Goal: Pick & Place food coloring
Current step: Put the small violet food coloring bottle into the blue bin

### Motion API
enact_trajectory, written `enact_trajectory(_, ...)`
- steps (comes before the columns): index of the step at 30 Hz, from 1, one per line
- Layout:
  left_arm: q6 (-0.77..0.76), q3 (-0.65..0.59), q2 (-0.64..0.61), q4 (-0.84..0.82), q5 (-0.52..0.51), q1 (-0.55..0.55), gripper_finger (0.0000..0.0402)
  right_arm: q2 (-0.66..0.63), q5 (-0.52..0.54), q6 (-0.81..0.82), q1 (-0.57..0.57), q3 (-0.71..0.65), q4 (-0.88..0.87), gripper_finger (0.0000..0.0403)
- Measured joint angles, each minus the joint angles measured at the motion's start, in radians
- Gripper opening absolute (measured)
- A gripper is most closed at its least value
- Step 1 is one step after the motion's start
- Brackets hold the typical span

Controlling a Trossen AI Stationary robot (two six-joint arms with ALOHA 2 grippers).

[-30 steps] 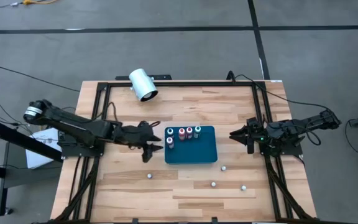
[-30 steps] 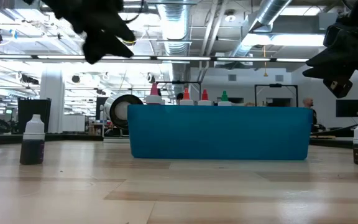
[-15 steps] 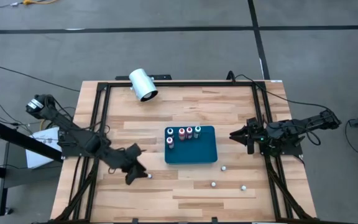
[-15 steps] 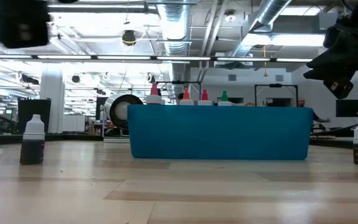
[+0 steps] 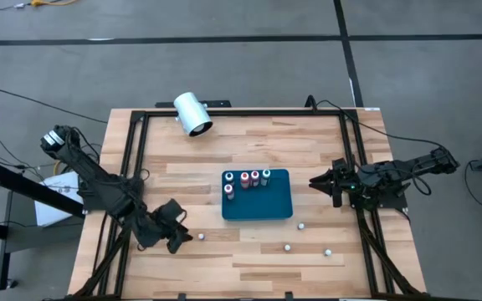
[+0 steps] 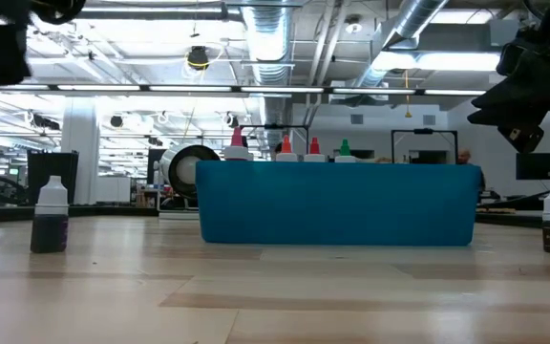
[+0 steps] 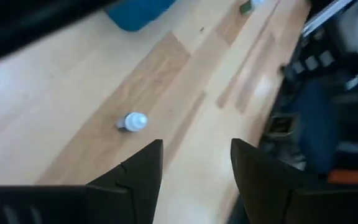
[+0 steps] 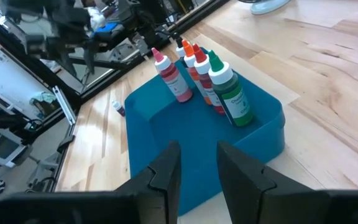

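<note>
The teal tray (image 5: 262, 203) sits mid-table with several small food coloring bottles (image 5: 244, 179) standing upright along its far side; the right wrist view shows them with pink, orange and green caps (image 8: 227, 93). Several more bottles stand loose on the wood near the table's near edge. One white-capped bottle (image 5: 201, 237) is just right of my left gripper (image 5: 182, 239), which is open and above the table. In the left wrist view that bottle (image 7: 132, 121) lies ahead of the open fingers (image 7: 197, 168). My right gripper (image 5: 316, 181) waits open, right of the tray.
A big white cylinder (image 5: 192, 114) lies at the table's far edge. Three loose bottles (image 5: 302, 225), (image 5: 287, 247), (image 5: 328, 251) stand on the near right. Black frame rails run along the table's left and right sides. Bare wood lies between tray and left rail.
My left gripper has swung away from the tray's left side toward the table's near edge and left, and it now hovers just left of the loose white-capped bottle. The bottles and tray have not moved.
</note>
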Motion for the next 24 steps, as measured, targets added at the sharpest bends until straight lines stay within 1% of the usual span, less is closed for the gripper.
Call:
enact_trajectory(3,0.060,0.000,0.096,0.033,0.013,-0.005,0.0175,0.000,0.000,0.000,0.000,0.000,0.000,0.0092)
enact_trajectory(7,0.073,0.000,0.234,0.076,0.022,-0.011,0.0168,0.000,0.000,0.000,0.000,0.000,0.000,0.0092)
enact_trajectory(11,0.087,0.000,0.329,0.116,-0.031,-0.018,0.0159,0.000,0.000,0.000,0.000,0.000,0.000,0.0092)
enact_trajectory(16,0.109,0.000,0.394,0.140,-0.093,-0.029,0.0153,0.000,0.000,0.000,0.000,0.000,0.000,0.0092)
enact_trajectory(24,0.122,0.000,0.428,0.107,-0.097,-0.030,0.0153,0.000,0.000,0.000,0.000,0.000,0.000,0.0092)
